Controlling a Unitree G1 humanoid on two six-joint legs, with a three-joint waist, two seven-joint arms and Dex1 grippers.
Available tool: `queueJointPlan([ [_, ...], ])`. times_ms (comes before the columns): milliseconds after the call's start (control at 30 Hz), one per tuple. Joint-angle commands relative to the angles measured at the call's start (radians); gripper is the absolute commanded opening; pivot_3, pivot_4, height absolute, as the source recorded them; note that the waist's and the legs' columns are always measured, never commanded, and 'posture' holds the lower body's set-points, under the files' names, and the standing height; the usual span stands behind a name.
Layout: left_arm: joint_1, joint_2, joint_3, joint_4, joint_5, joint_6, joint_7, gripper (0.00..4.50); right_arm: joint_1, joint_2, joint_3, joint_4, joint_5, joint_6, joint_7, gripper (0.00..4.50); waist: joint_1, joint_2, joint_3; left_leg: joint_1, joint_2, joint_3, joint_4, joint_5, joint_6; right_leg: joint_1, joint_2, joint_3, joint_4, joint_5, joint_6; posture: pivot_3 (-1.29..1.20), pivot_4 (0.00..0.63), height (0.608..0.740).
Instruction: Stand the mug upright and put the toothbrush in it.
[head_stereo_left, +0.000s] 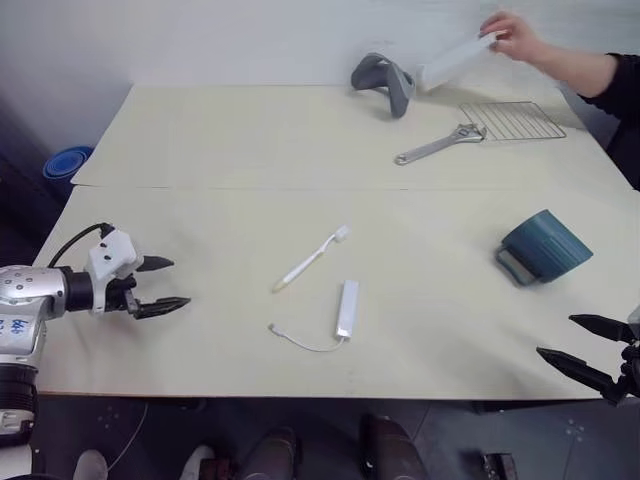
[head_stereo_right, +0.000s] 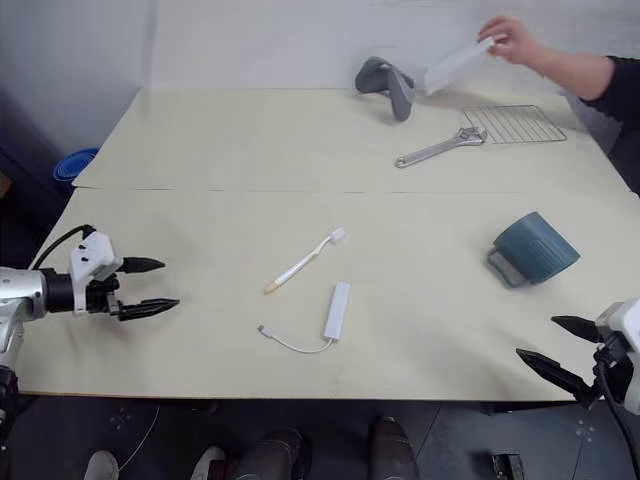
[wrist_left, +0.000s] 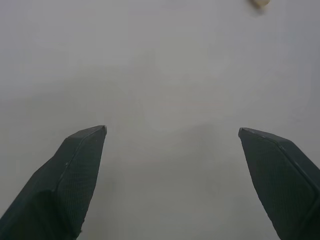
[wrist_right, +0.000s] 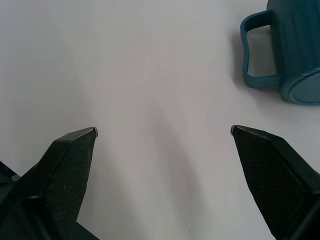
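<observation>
My right gripper (head_stereo_left: 590, 350) hangs spread and empty at the table's (head_stereo_left: 250, 140) near edge. Just beyond it the mug (head_stereo_left: 545, 246) lies on its side, nothing in it. The toothbrush (head_stereo_left: 312, 258) lies mid-table, between both hands; my left gripper (head_stereo_left: 165, 285), also spread, holds nothing.

Around the slim white toothbrush (head_stereo_left: 313, 257) the pale wooden table (head_stereo_left: 220, 150) lies bare on its left and far sides, open to a gripper. Just near-right of the toothbrush lies a white rectangular adapter with a thin cable (head_stereo_left: 346, 308). Well to its right the dark teal-blue mug (head_stereo_left: 545, 247) lies on its side, bare tabletop between them.
</observation>
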Motion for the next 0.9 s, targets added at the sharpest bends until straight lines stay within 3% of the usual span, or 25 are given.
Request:
queueJointPlan([
  [33, -0.006, 0.006, 0.034, -0.023, -0.013, 0.01, 0.024, 4.5, -0.003, -0.009, -0.013, -0.014, 0.004, -0.002, -0.001, 4.48, 0.001, 0.0, 0.0, 0.0, 0.0, 0.0, 0.0, 0.0, 0.0, 0.0, 0.0, 0.0, 0.0, 0.0, 0.0, 0.0, 0.15, 0.74],
  [900, -0.028, -0.017, 0.02, -0.063, -0.03, 0.061, 0.058, 4.5, -0.011, 0.01, 0.01, -0.012, -0.008, -0.016, -0.029, 4.48, 0.001, 0.0, 0.0, 0.0, 0.0, 0.0, 0.0, 0.0, 0.0, 0.0, 0.0, 0.0, 0.0, 0.0, 0.0, 0.0, 0.15, 0.74],
])
